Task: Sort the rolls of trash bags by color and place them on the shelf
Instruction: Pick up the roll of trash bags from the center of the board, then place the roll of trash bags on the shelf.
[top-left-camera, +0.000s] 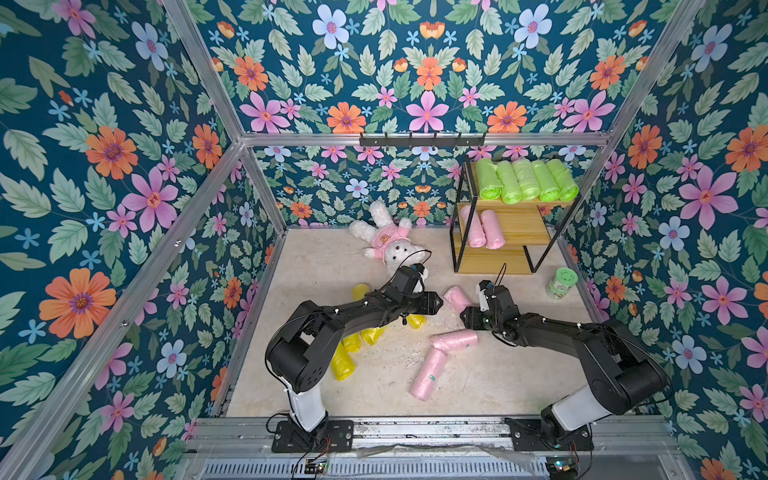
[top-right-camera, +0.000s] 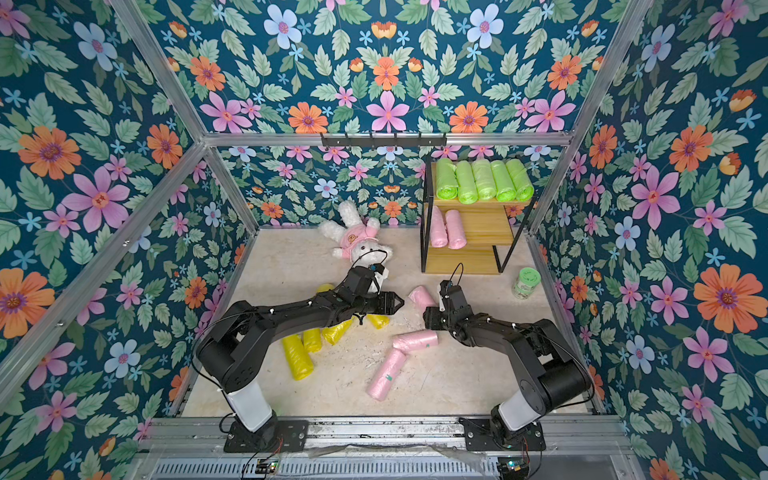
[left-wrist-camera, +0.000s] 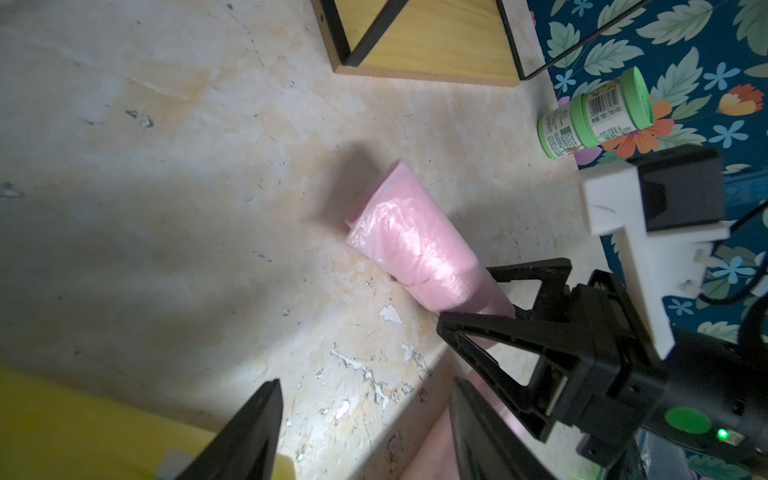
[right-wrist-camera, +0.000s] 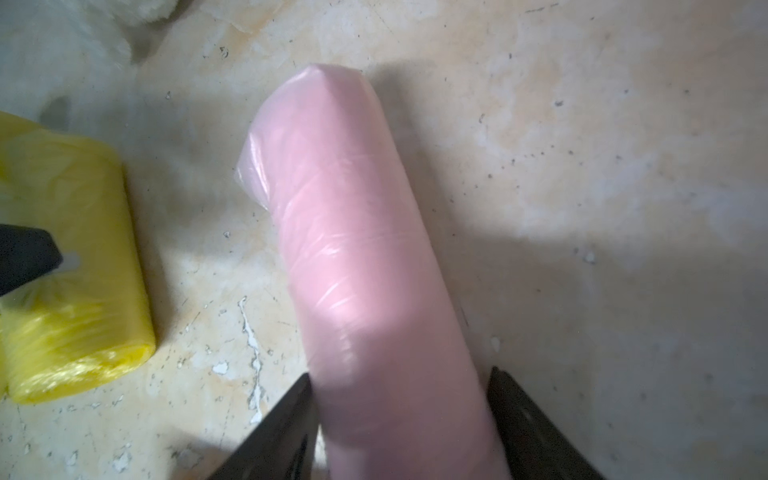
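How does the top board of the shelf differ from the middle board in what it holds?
The top board carries five lime green rolls; the middle board carries two pale pink rolls. The green rolls fill the top board from side to side; the pink rolls take one end of the middle board, leaving bare wood. On both boards the rolls lie side by side, one colour each.

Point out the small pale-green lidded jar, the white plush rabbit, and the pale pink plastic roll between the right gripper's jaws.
Pale-green lidded jar (top-left-camera: 559, 289): in a top view, labelled side.
White plush rabbit (top-left-camera: 389, 241): in a top view, pink top.
Pale pink plastic roll (right-wrist-camera: 365, 249): right wrist view, mid-body.
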